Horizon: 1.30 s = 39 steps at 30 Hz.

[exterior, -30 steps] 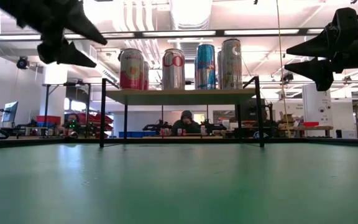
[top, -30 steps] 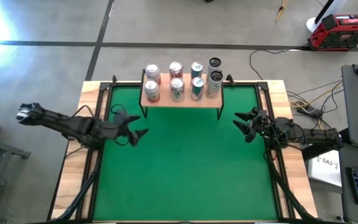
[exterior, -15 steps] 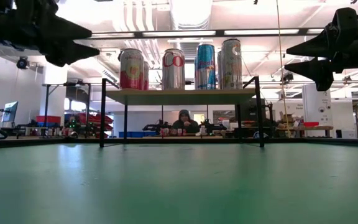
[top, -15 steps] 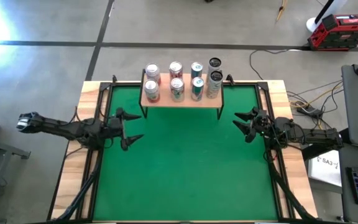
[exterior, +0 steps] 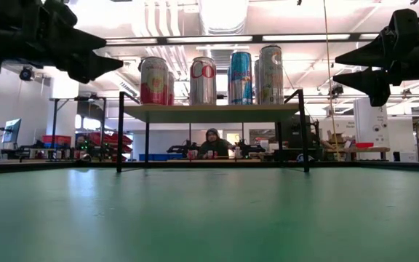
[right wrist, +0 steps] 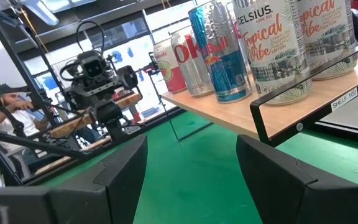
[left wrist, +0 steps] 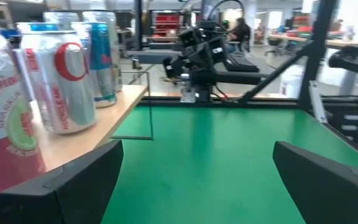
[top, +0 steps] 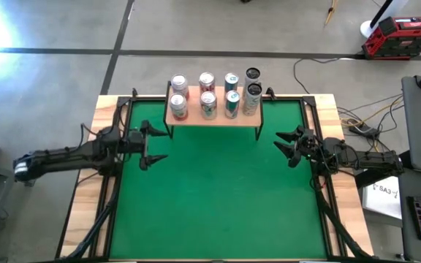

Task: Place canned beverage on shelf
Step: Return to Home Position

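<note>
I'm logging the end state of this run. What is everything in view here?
Shelf: one, light wood top on black legs, far edge of the mat.
Pink-white cans: two, shelf's left end.
Red-silver cans: two, next along.
Blue-silver cans: two, next.
White cans: two, right end.
Table: one, green mat, wooden border.
Toolbox: one, red, floor beyond.
People: several, in the background.
Left gripper: fingers open, mat's left edge.
Right gripper: fingers open, right edge.
</note>
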Available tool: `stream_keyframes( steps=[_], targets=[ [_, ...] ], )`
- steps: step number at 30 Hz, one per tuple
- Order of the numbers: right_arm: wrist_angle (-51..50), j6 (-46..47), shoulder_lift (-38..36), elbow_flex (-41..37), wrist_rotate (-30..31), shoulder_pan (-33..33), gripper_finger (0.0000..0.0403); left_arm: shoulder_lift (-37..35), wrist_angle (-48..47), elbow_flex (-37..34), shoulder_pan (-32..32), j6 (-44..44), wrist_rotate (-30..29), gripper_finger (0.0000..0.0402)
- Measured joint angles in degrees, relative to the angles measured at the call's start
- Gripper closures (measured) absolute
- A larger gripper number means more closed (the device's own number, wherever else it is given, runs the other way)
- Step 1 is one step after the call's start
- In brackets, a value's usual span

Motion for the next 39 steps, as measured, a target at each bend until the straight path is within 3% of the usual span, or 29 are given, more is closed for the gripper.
stream_keyframes(
  steps=[5,9,12,18,29,39],
  targets=[
    [0.0,0.0,0.0,0.0,0.0,0.0,0.0165,0.5,1.2,-0.3,6.9,3.8,11.9,0.0002],
    [0.0,0.0,0.0,0.0,0.0,0.0,0.0165,0.5,2.4,-1.6,9.7,3.8,14.9,0.0001],
    [0.0,0.0,0.0,0.0,0.0,0.0,0.0165,0.5,4.5,-3.5,10.3,2.8,14.4,0.0001],
    [0.0,0.0,0.0,0.0,0.0,0.0,0.0165,0.4,20.9,-9.7,10.3,2.6,12.0,0.0001],
    [0.0,0.0,0.0,0.0,0.0,0.0,0.0165,0.7,20.7,-9.3,10.3,2.7,8.4,0.0002],
    [0.0,0.0,0.0,0.0,0.0,0.0,0.0165,0.7,20.7,-9.1,10.3,0.2,-0.3,0.0002]
  ],
)
